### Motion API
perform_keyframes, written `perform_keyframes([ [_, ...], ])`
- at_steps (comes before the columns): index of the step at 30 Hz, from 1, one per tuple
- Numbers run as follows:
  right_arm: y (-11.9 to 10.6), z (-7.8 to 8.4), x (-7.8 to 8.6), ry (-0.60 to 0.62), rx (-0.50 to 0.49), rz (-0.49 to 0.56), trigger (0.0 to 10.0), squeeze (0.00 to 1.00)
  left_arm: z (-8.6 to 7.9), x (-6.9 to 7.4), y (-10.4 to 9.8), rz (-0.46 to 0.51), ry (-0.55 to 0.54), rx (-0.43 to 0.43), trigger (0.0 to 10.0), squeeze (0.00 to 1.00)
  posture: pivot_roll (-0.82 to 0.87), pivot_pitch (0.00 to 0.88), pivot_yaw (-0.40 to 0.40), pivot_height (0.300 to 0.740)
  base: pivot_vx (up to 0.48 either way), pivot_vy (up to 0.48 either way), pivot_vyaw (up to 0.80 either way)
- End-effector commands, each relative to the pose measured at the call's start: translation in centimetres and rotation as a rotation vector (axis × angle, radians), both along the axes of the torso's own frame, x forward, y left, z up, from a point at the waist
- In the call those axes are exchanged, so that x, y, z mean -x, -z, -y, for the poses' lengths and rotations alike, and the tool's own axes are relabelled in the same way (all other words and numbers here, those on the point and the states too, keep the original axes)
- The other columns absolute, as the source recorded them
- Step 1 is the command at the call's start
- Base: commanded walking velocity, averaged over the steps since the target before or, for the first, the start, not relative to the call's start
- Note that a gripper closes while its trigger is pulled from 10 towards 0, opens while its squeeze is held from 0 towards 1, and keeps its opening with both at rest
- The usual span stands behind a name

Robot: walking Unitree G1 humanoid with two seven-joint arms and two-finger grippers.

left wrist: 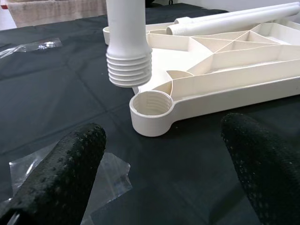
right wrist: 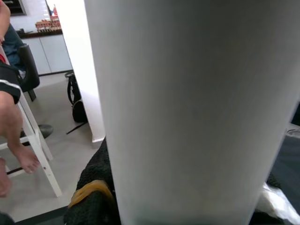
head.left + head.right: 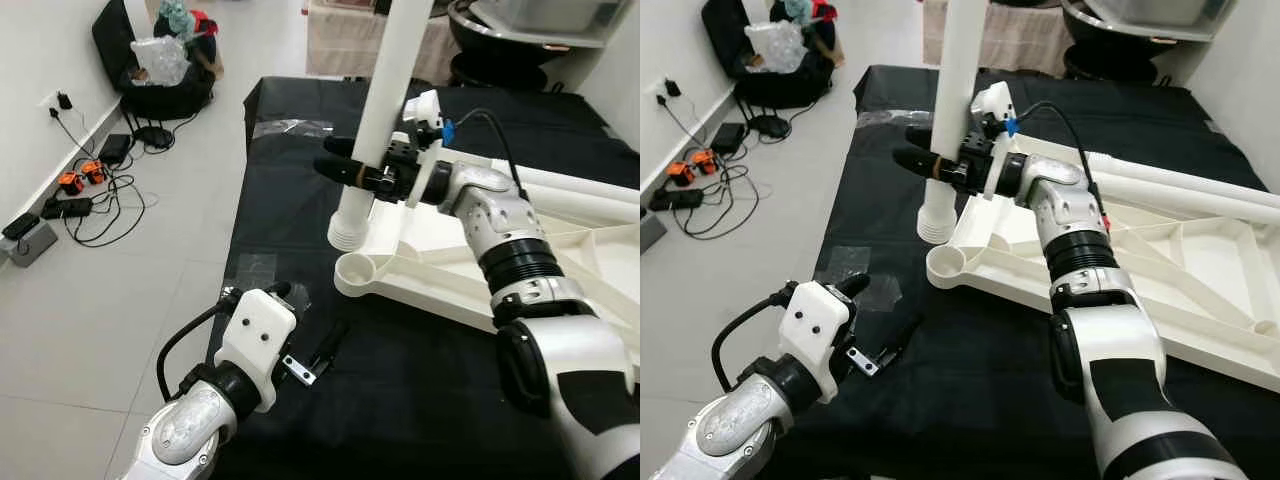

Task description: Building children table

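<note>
— What's the right gripper (image 3: 345, 167) got hold of?

— A long white table leg (image 3: 388, 95). The black fingers are clamped on either side of it, partway up, and the leg stands nearly upright, leaning a little. Its ribbed threaded end (image 1: 128, 69) hangs just above and slightly to one side of the round socket (image 1: 151, 104) at the corner of the tabletop (image 3: 470, 280).

— So the thread isn't in the socket?

— No, from the left wrist camera there's a clear gap; the end floats over the black cloth (image 3: 270, 210) next to the socket rim.

— And the tabletop?

— It's lying upside down on the black cloth, ribs facing up, cream-white. Another white leg (image 3: 1180, 190) lies along its far edge.

— Where's the left gripper (image 1: 164, 168)?

— Low, near the front edge of the cloth, pointing toward the socket corner. Its two fingers are spread wide with nothing between them. There's a scrap of clear plastic (image 1: 110, 171) on the cloth just under it.

— Anything else around?

— On the floor by the wall, a tangle of cables (image 3: 95, 195) and a black bag (image 3: 150, 60). In the right wrist view, a person's bare foot (image 2: 26, 159) beside a white chair leg (image 2: 40, 154).
</note>
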State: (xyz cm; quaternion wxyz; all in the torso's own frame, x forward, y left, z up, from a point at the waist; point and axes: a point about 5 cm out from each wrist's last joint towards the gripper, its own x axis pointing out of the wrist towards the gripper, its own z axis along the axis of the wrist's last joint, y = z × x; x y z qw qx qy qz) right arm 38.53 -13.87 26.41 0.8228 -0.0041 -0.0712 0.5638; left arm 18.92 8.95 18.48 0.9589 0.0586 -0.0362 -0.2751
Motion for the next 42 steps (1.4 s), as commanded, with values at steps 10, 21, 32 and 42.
perform_keyframes([
  [10,0.4,1.9,0.6,-0.061,0.057,0.041,10.0,0.0,0.0,0.8,0.0,-0.02,0.01,-0.022,10.0,0.0,0.14,0.203,-0.064,0.74,0.0,0.0,0.0],
  [21,2.2,1.4,1.3,-0.117,0.083,0.056,10.0,0.0,-0.2,0.4,-0.2,-0.014,0.013,-0.034,10.0,0.0,0.15,0.188,-0.047,0.74,0.0,0.0,0.0],
  [32,2.5,1.2,1.8,-0.15,0.099,0.075,10.0,0.0,-0.5,0.0,-0.3,-0.006,0.008,-0.046,10.0,0.0,0.15,0.192,-0.044,0.74,0.0,0.0,0.0],
  [42,3.3,1.4,1.8,-0.126,0.123,0.068,10.0,0.0,-0.6,-0.1,-0.3,-0.003,0.004,-0.05,10.0,0.0,0.16,0.201,-0.042,0.74,0.0,0.0,0.0],
])
